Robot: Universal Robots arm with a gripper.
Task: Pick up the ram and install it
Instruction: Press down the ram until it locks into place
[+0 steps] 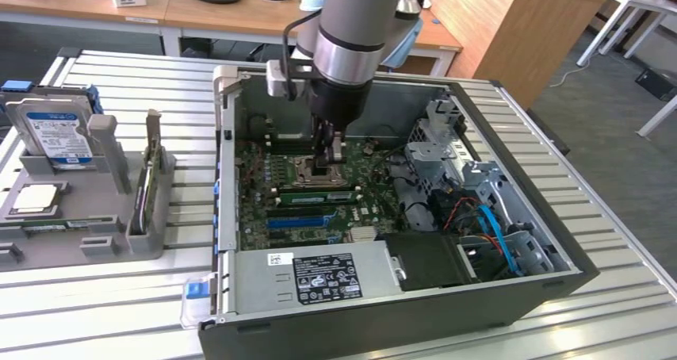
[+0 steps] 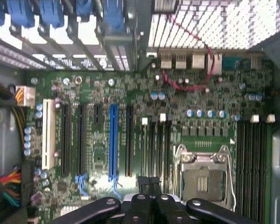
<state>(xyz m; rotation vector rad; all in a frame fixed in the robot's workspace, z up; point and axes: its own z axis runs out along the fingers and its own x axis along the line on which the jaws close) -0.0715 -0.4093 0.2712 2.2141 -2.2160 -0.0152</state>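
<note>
green motherboard (image 2: 177, 100) with black slots and one bright blue slot (image 2: 113, 140), a white slot (image 2: 48, 133) beside them. black gripper (image 2: 149, 183). blue-labelled hard drive (image 1: 59, 136) on grey holder (image 1: 101, 209), upper left. striped pale metal table (image 1: 592, 193).

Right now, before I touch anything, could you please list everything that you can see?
computer case: one, black, open, on the slatted table
motherboard: one, green, inside the case
CPU socket: one, silver, on the motherboard
ram: two, green, one apparently in a slot beside the socket, one in the grey holder
expansion slot: one blue, among black ones
power supply: one, silver, black label, in the case
hard drive: one, blue label, in the grey holder, exterior view's left
gripper: one, black, low over the socket
</note>
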